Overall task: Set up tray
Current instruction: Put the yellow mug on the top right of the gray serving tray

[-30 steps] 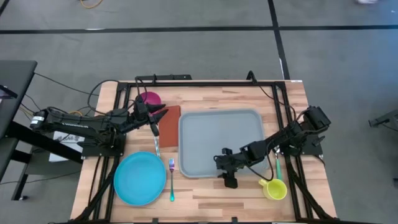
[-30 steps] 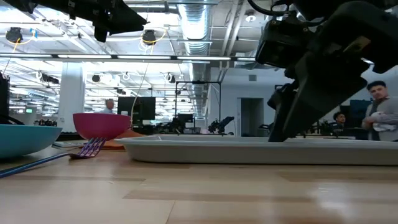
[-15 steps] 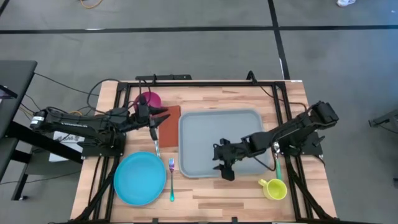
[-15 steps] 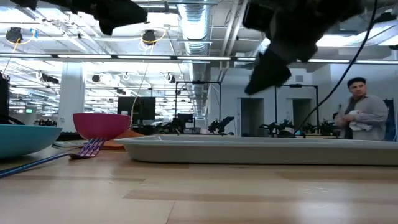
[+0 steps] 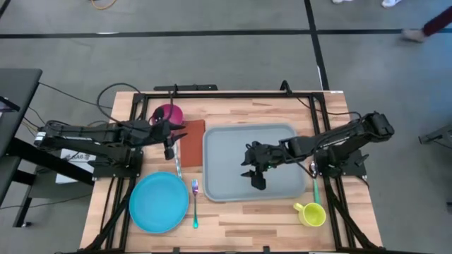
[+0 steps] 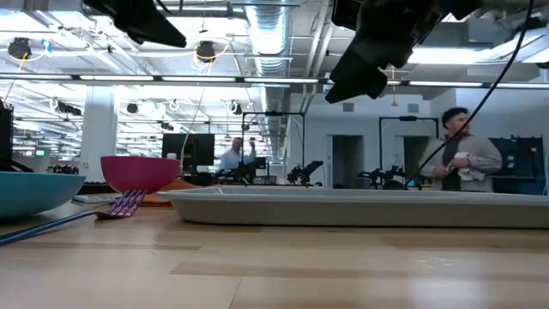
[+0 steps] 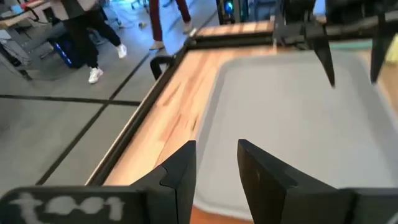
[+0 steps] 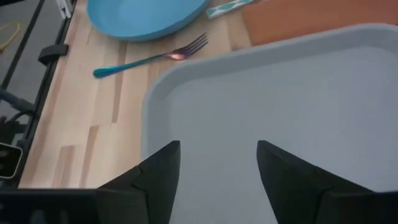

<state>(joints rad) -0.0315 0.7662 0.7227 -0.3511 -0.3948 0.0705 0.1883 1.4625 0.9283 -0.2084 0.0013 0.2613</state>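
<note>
Grey-blue and bare, the tray (image 5: 251, 162) lies flat in the middle of the worktop (image 5: 233, 219), and my right gripper (image 5: 256, 169) hangs well above its inside with its fingers (image 8: 158, 171) spread and holding nothing. My left gripper (image 5: 169, 132), fingers (image 7: 180, 168) parted and empty, hovers near the pink bowl (image 5: 168, 112) beside the orange napkin (image 5: 192, 141). I judge the job barely begun: plate (image 5: 158, 202), fork (image 5: 194, 203), bowl, napkin and yellow mug (image 5: 311, 214) all sit off the tray.

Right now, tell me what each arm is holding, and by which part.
Nothing is held. The right gripper hangs open and empty above the tray. The left gripper is open too, near the orange napkin, with nothing between its jaws.
</note>
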